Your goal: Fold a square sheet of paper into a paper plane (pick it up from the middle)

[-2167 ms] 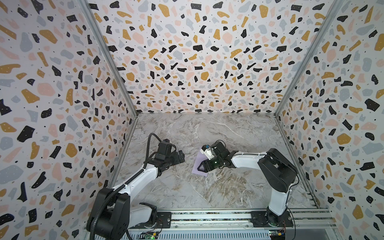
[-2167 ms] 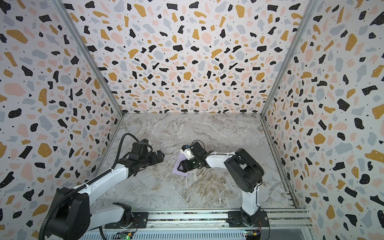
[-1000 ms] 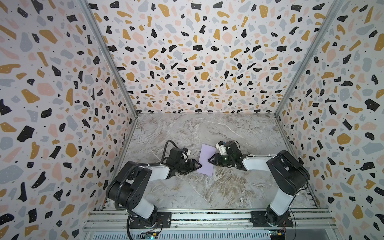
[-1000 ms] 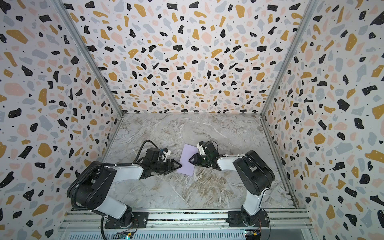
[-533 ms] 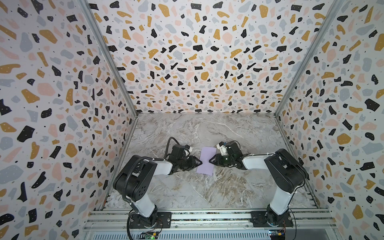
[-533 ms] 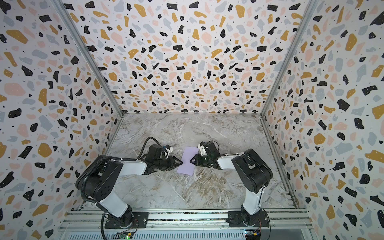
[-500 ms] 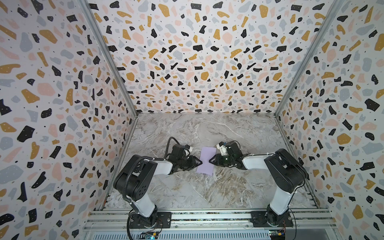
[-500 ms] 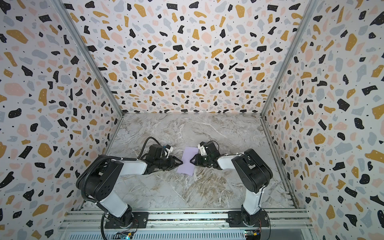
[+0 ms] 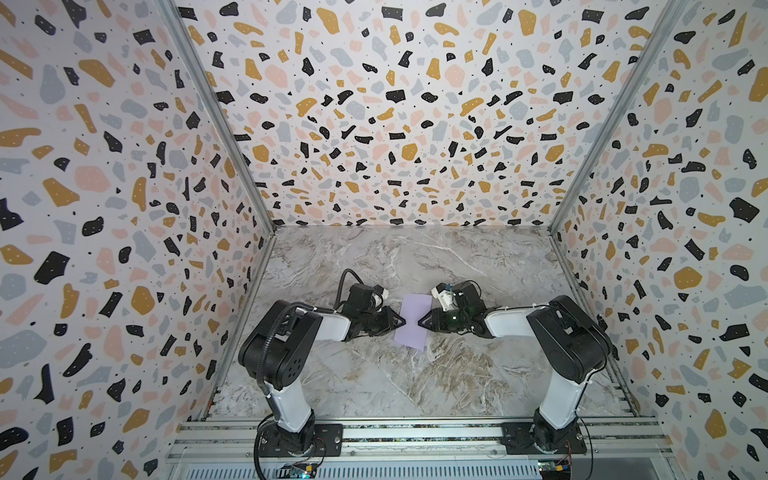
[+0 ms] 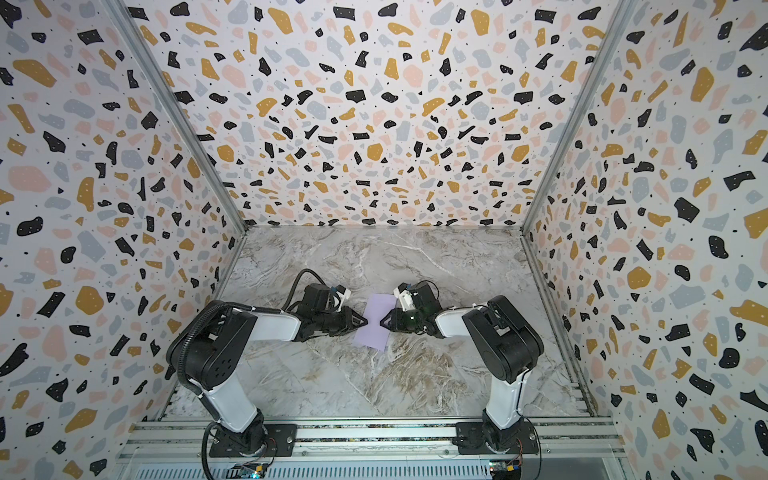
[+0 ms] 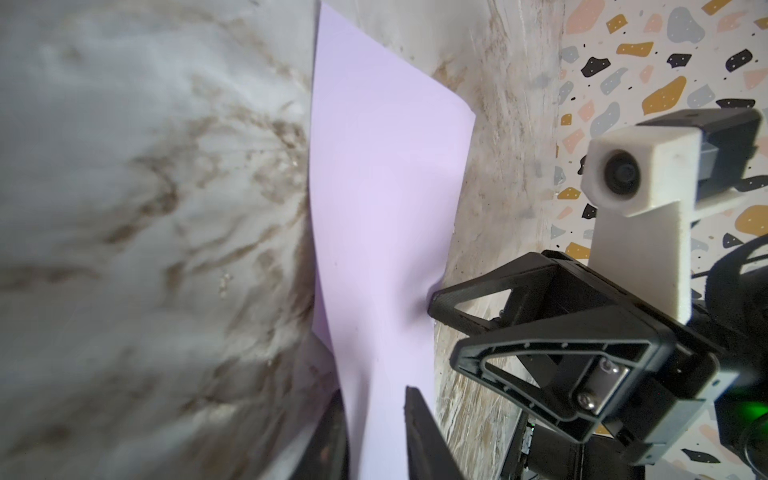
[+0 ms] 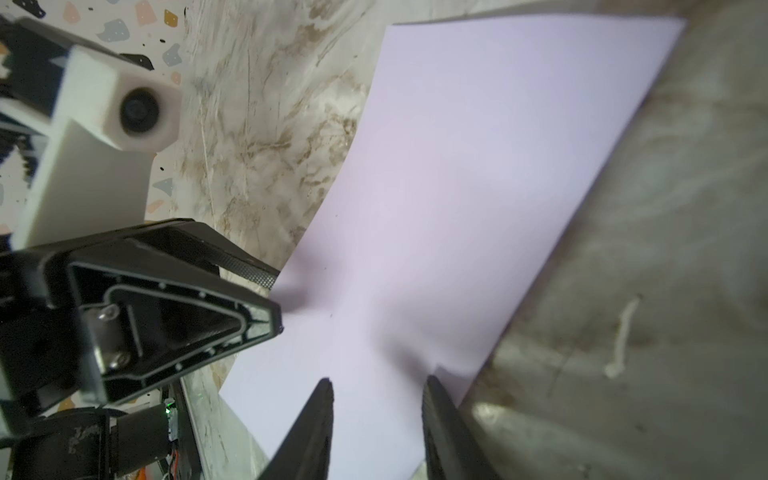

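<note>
The square sheet of paper, pale lilac, lies on the marble floor between the two grippers, and their fingers cover its side edges at the middle. My left gripper lies low at the sheet's left edge. Its jaws stand narrow, a gap still shows, and the lifted paper runs between them. My right gripper faces it at the right edge. Its fingers stand apart, one along the floor and one over the paper. The two gripper tips nearly meet. No paper plane shape shows.
Terrazzo-patterned walls close in the left, back and right sides. An aluminium rail at the front carries both arm bases. The marble floor stretches bare behind and in front of the paper.
My left gripper slid right to the paper's left edge and its jaws narrowed around it. The right gripper has moved back and to the right.
</note>
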`<state>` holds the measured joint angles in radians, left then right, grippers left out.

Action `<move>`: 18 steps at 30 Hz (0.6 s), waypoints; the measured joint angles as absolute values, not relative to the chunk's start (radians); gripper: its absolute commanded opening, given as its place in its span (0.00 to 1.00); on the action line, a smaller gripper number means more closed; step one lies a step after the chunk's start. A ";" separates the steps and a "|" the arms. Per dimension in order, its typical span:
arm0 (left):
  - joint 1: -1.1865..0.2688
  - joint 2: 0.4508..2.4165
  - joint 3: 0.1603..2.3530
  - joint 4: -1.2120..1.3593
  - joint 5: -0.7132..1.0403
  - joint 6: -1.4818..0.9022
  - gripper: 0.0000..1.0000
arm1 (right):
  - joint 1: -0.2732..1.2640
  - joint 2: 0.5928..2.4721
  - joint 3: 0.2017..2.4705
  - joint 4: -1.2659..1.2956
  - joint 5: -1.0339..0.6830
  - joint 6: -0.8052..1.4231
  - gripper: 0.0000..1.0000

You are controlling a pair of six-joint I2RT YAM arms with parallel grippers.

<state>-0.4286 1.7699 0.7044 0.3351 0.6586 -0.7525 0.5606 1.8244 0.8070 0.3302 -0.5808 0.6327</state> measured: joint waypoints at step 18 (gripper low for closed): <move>-0.429 1.678 0.657 0.359 0.615 -0.963 0.00 | 0.781 1.601 0.764 0.342 -0.242 0.187 0.61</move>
